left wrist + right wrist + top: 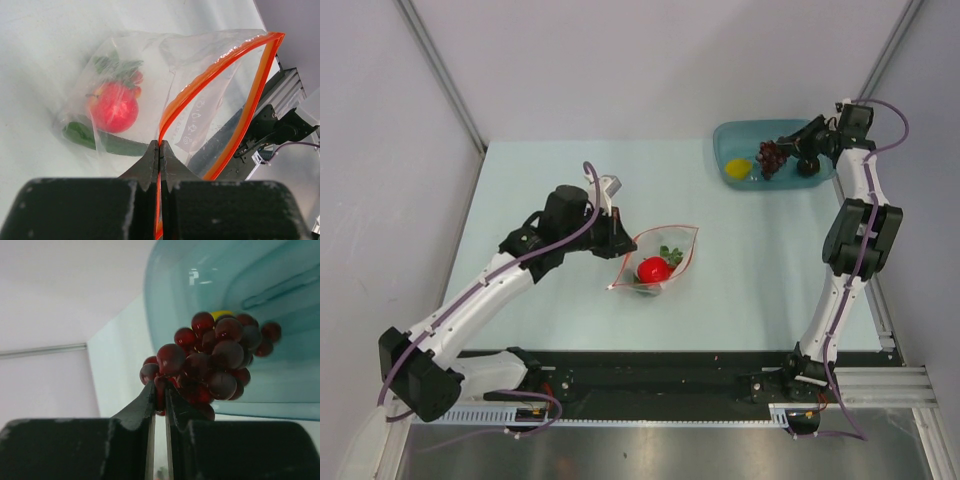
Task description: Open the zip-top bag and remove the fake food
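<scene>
The clear zip-top bag [660,262] lies mid-table with its orange-red zipper mouth gaping open. Inside it I see a red round fruit [653,269] and a slim green vegetable [107,143]. My left gripper [617,243] is shut on one lip of the zipper strip [200,82], holding it up. My right gripper [790,148] is shut on the dark purple grape bunch [212,357] and holds it over the teal tray [745,140]. A yellow lemon-like piece [738,167] and a dark round piece [808,166] lie in the tray.
The teal tray stands at the back right corner of the pale table. Grey walls close in at the back and both sides. A black rail with the arm bases [660,375] runs along the near edge.
</scene>
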